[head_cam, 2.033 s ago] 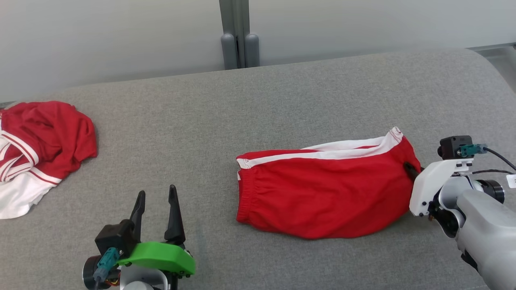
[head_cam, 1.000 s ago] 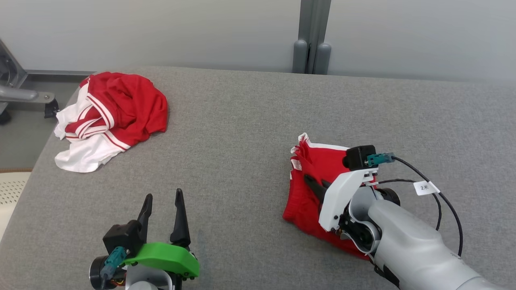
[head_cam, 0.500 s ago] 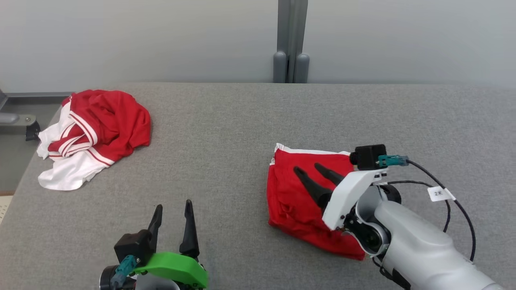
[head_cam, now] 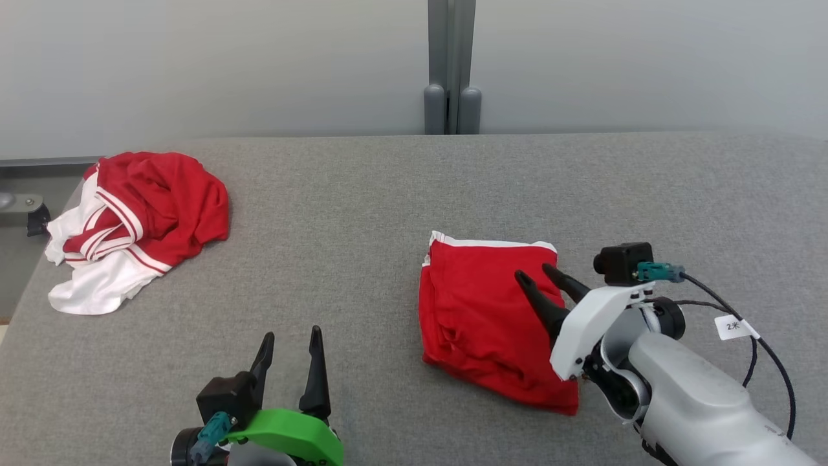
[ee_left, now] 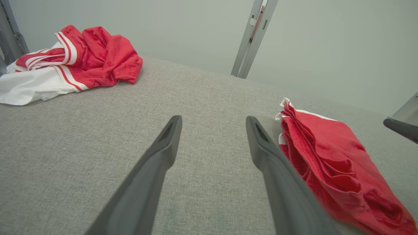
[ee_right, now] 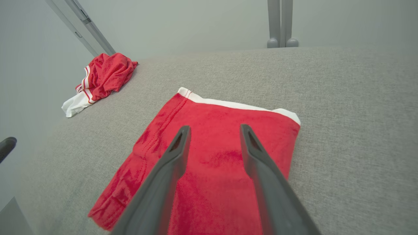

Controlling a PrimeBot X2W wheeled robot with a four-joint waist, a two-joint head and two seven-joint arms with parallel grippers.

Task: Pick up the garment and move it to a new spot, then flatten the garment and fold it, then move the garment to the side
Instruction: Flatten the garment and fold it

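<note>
Both pairs of fingers stood spread, holding nothing: right gripper (head_cam: 534, 272) over the folded red garment (head_cam: 482, 323) lying on the counter (head_cam: 362, 213), left gripper (head_cam: 291, 334) well apart from it. Judged soft, light, liable to unfold; pinch all layers at one edge.

I see a crumpled red-and-white heap of cloth (head_cam: 139, 213) lying near the far left corner of the grey fabric surface (head_cam: 362, 207), its white part reaching toward the left edge. Behind the surface I have a pale wall (head_cam: 213, 65), split by a grey upright post (head_cam: 451, 65) with two rounded caps at its base. A bit of metal frame (head_cam: 16, 207) shows just beyond the heap
</note>
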